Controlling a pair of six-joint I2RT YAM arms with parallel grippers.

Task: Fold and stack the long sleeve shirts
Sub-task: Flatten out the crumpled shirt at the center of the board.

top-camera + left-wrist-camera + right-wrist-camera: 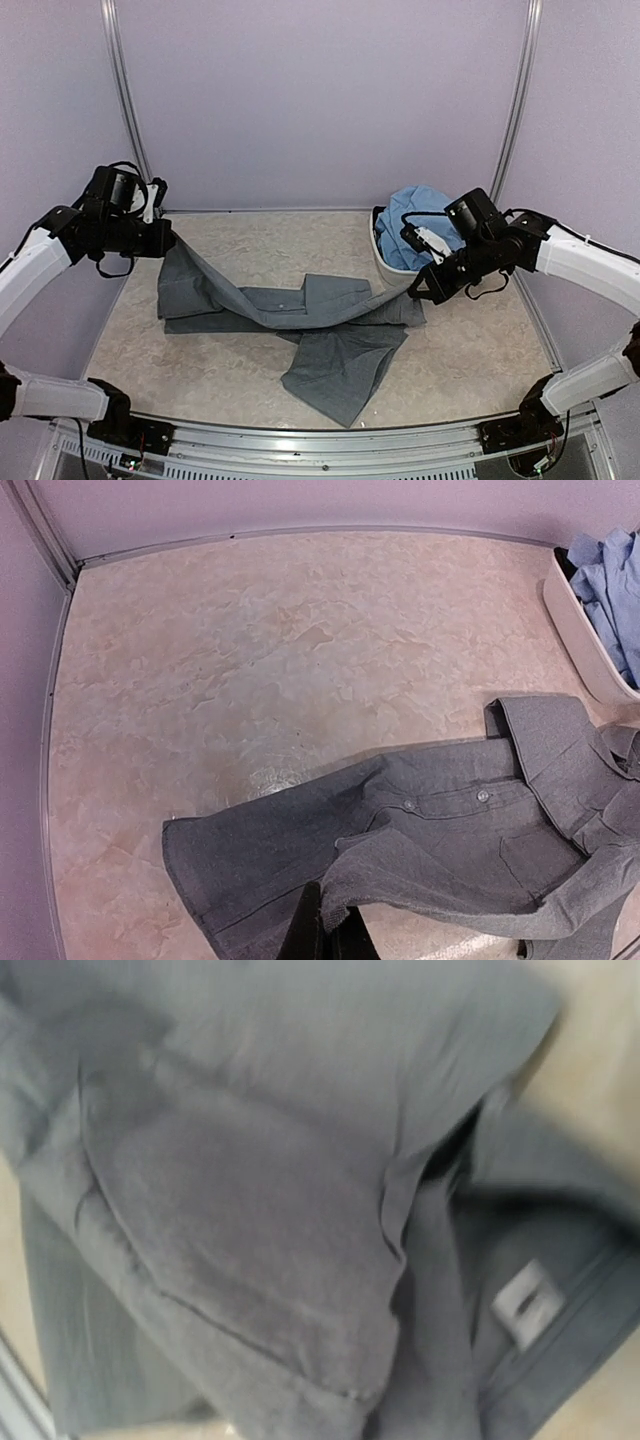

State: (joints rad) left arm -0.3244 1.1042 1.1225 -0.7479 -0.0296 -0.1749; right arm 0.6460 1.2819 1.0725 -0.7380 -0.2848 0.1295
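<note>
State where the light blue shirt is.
Top view: the light blue shirt sits bundled in the white basin at far right, beside the right gripper.

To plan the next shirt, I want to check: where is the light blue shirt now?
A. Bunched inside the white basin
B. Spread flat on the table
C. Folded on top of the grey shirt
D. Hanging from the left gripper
A: the light blue shirt lies crumpled inside the white basin, apart from the grey shirt.

Light is soft and even, with faint shadows under the grey shirt (pixel 330 370). The right wrist view is blurred throughout; small glare marks the table (pixel 270 775) lower centre.
</note>
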